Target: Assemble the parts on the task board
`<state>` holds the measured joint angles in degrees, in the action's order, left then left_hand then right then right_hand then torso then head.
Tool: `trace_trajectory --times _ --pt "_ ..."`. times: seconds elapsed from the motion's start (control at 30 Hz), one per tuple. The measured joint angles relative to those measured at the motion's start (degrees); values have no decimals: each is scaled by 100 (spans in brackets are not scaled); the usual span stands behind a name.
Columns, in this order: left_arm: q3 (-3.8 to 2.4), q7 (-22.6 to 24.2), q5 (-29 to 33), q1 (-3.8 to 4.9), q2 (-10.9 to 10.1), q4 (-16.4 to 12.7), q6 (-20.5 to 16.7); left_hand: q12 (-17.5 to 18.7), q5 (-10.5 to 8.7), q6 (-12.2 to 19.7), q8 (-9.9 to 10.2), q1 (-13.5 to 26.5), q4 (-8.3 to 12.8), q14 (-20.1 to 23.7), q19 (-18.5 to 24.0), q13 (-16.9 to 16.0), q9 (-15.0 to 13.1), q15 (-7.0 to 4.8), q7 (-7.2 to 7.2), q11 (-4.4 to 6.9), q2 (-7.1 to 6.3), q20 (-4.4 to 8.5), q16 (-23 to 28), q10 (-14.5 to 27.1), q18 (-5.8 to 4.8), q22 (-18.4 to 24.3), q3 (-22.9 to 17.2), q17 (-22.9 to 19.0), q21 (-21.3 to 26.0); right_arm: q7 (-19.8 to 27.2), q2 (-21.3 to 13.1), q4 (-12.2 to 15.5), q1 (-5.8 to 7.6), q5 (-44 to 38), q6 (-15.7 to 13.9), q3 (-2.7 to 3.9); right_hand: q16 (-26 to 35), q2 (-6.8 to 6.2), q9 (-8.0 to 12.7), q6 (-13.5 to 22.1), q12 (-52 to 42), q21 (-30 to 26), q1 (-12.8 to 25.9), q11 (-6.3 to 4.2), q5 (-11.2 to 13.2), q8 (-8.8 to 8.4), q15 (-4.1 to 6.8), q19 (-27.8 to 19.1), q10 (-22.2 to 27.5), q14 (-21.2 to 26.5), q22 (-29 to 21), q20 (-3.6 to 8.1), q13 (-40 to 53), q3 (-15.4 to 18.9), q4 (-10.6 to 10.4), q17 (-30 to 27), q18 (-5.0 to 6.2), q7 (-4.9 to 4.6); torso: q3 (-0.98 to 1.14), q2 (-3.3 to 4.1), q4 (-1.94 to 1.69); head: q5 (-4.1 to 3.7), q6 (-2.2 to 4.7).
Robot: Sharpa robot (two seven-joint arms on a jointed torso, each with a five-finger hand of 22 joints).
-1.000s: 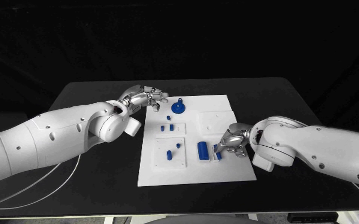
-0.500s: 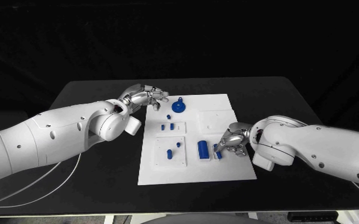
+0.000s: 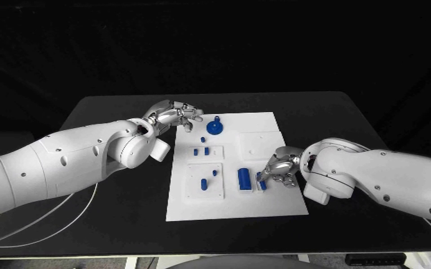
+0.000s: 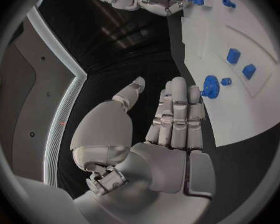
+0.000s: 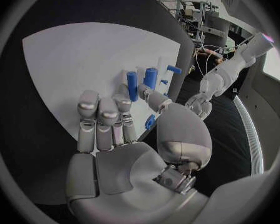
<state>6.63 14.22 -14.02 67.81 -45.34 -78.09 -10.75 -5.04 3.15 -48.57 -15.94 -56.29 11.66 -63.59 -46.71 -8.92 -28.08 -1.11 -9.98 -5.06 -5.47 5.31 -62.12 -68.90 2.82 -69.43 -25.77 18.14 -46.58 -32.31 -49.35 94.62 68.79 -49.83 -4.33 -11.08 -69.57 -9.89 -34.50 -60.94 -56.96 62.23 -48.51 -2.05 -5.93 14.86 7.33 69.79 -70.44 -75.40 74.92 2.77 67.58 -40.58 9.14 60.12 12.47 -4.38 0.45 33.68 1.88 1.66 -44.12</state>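
the white board (image 3: 235, 210) lies in the middle of the frame on the black table (image 3: 108, 219), smooth and flat, with shallow raised squares. on it are hard, matte blue pieces: a round knob (image 3: 213, 128) near the upper edge, two small blocks (image 3: 201, 152) below it, a slim peg (image 3: 203, 185) at lower left, and a rounded bar (image 3: 242, 179) at centre right.

the right hand (image 3: 280, 170), silver and jointed, sits at the board's right edge; the right wrist view shows a small blue piece (image 5: 150, 121) pinched between thumb and a finger, the other fingers curled. the step looks like seating this piece beside the bar; next it needs lining up over its slot and pressing down.

the left hand (image 3: 173, 116) hovers at the board's upper left corner, near the knob, fingers straight, side by side, holding nothing.
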Motion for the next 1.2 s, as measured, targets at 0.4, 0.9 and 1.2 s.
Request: trace_trajectory --times 0.4,0.9,1.2 --pt "0 -3 0 0 -1 0 1 0 0 0 0 0 0 0 0 0 0 0 0 0 0 0 0 0 20 -1 0 -1 0 3 -8 7 0 -3 0 -1 24 -213 15 0 0 0 13 0 216 -24 -2 8 0 -1 0 7 0 7 -215 0 0 0 0 0 0 9 -13" --pt "0 -7 -1 0 -6 2 1 0 0 0 0 0 0 0 1 0 5 0 0 0 0 -1 0 0 12 -4 0 2 0 109 -207 103 -3 -28 197 -1 23 -405 23 0 0 -1 -139 11 238 -24 -8 -5 12 3 0 47 1 65 -154 1 -1 19 3 0 1 5 -10" --pt "0 -9 -1 0 -7 2 2 0 0 0 0 0 0 0 1 0 4 0 0 0 0 -1 0 0 -16 -4 0 4 0 177 -284 157 -10 -46 511 -1 23 -361 16 0 0 -1 -183 21 282 -24 2 -11 21 -8 0 51 8 295 41 1 -3 19 3 0 1 -1 1"
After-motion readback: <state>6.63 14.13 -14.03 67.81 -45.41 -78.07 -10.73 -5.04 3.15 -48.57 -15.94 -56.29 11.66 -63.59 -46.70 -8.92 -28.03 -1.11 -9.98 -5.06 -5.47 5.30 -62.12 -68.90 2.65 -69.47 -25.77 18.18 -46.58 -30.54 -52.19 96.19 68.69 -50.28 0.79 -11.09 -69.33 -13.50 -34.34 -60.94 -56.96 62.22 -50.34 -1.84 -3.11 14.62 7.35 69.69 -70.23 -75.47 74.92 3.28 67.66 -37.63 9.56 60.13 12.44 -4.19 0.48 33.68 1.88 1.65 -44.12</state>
